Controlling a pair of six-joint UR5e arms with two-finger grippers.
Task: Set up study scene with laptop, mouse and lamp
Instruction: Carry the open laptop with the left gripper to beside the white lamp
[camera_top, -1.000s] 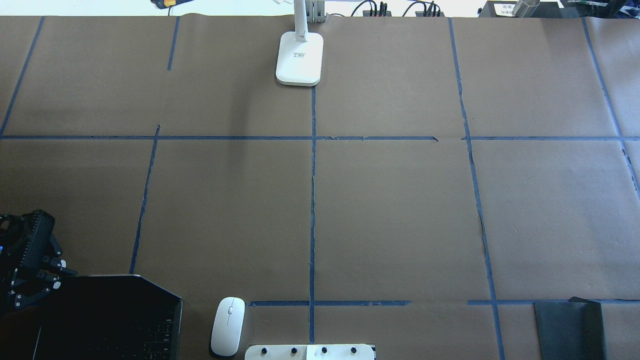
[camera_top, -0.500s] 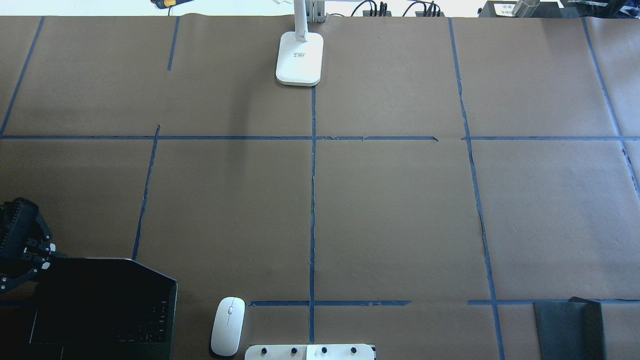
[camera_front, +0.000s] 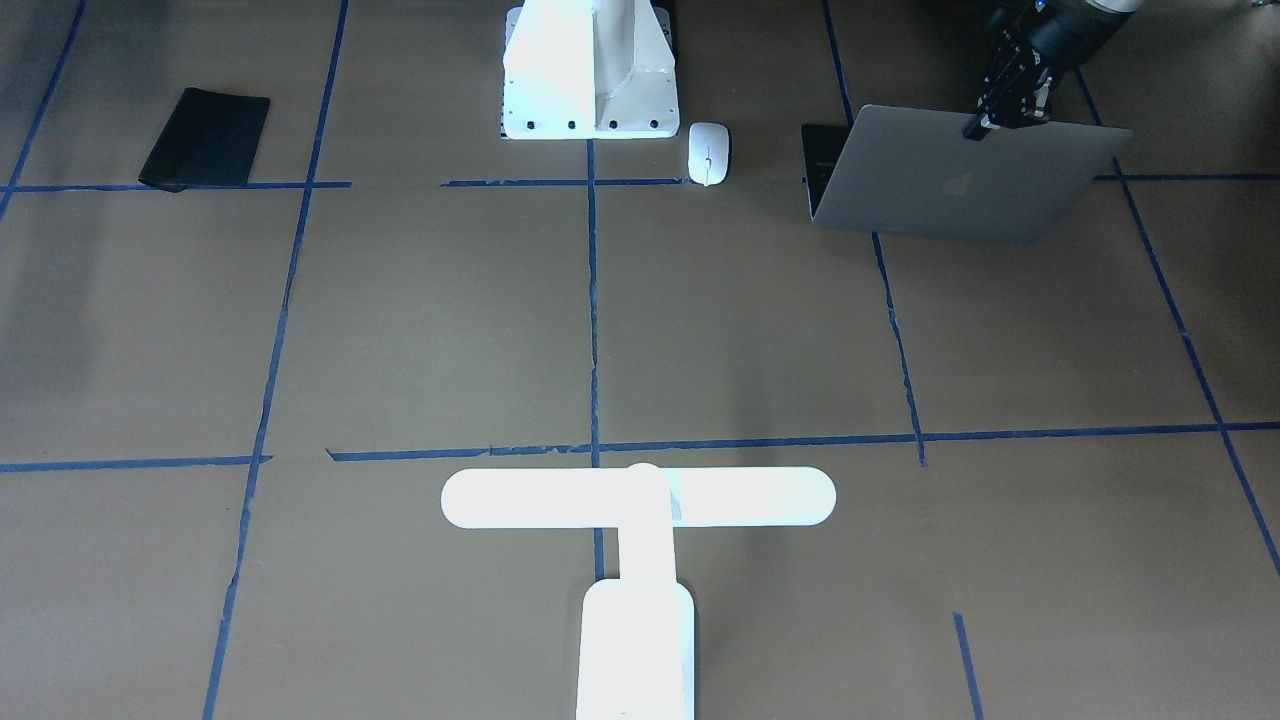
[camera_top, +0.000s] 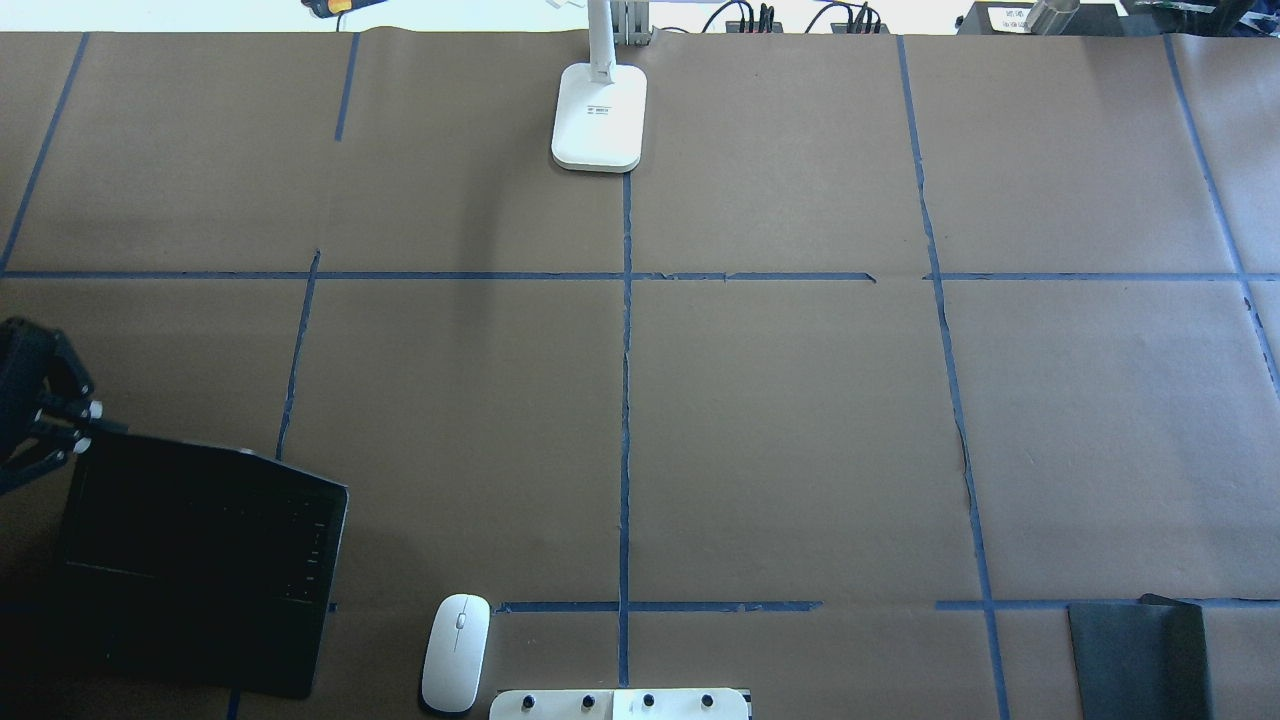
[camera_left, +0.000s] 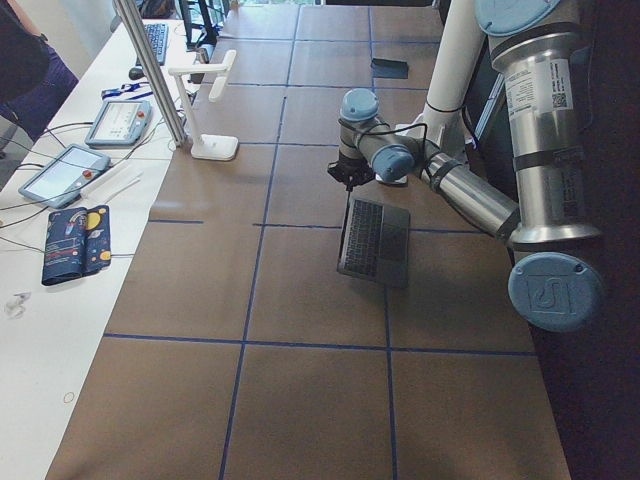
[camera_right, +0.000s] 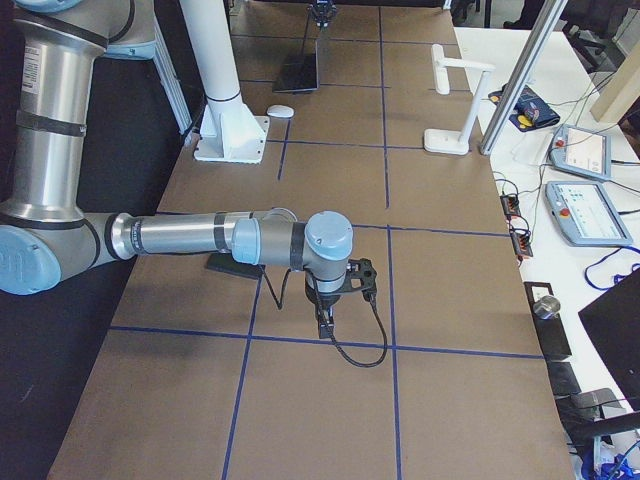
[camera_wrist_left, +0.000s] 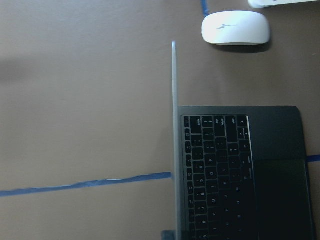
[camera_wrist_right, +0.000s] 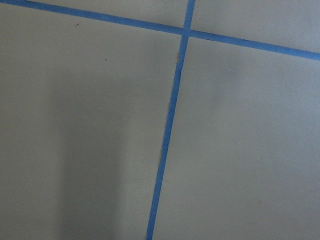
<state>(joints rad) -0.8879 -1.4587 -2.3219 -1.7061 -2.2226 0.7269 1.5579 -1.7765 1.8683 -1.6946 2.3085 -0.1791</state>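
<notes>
Moving the open laptop (camera_top: 200, 560) looks like the step in hand. At the overhead view's bottom edge the mouse (camera_top: 455, 652) lies just right of it, apart. In the lower left, the left gripper (camera_top: 82, 430) is clamped on the lid's top edge, lid near upright: move the whole laptop by it, gently. The lamp (camera_top: 598, 115) stands top centre. Whether the right gripper (camera_right: 325, 322) is apart or together, I cannot tell.

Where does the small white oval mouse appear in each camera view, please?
Front-facing: small glossy white oval mouse, top centre.
Overhead: mouse, bottom, left of centre.
Exterior left: cannot tell.
Exterior right: mouse, upper left.
Left wrist: mouse, top right.
Right wrist: absent.
Landmark: white bolted pedestal beside it.
</notes>
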